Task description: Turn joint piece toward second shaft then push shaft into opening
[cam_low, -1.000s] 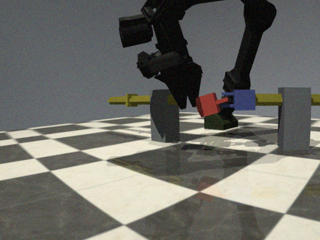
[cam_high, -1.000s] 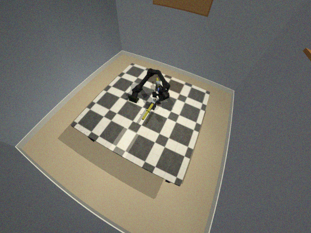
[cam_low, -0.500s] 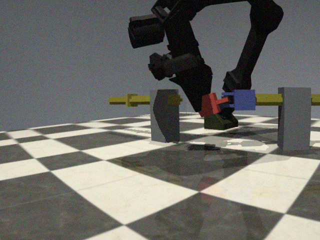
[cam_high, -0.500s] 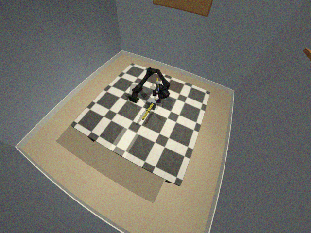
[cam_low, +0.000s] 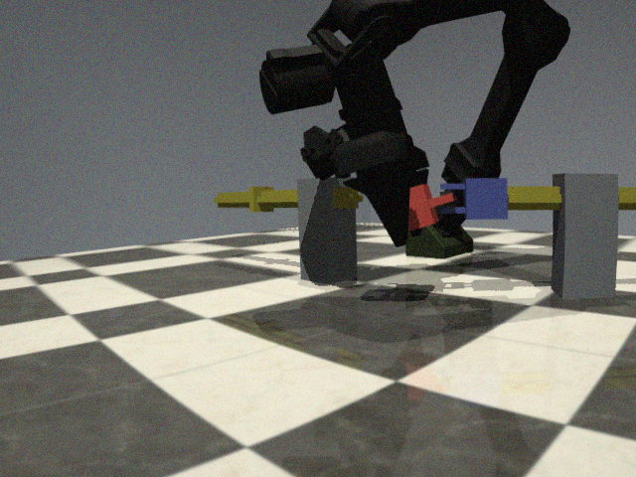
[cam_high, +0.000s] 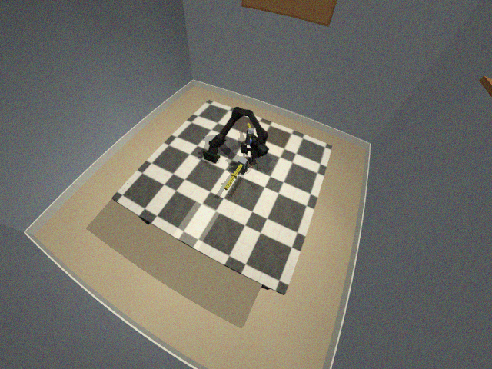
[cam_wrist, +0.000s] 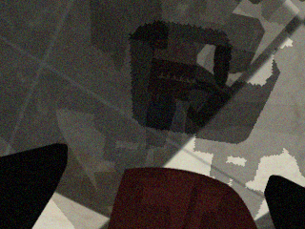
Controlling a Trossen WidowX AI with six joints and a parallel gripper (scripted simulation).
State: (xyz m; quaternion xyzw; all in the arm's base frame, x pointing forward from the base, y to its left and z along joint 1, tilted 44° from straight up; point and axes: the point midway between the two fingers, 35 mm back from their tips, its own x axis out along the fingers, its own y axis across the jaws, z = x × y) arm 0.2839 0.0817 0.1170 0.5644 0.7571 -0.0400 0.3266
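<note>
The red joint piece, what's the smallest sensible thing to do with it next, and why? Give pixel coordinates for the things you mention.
Probably close the tool (cam_low: 405, 240) (cam_wrist: 170, 171) on the red joint piece (cam_low: 420, 207) (cam_wrist: 181, 200). The wrist view shows it between the two spread fingers with gaps at both sides, and in the exterior view it tilts on its hinges at the blue piece (cam_low: 486, 198), so it likely needs gripping before turning.

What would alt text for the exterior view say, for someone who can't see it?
The open gripper reaches down around the tilted red joint piece, which is hinged to a blue piece on the right-hand yellow shaft. A second yellow shaft runs through a grey block at left.
</note>
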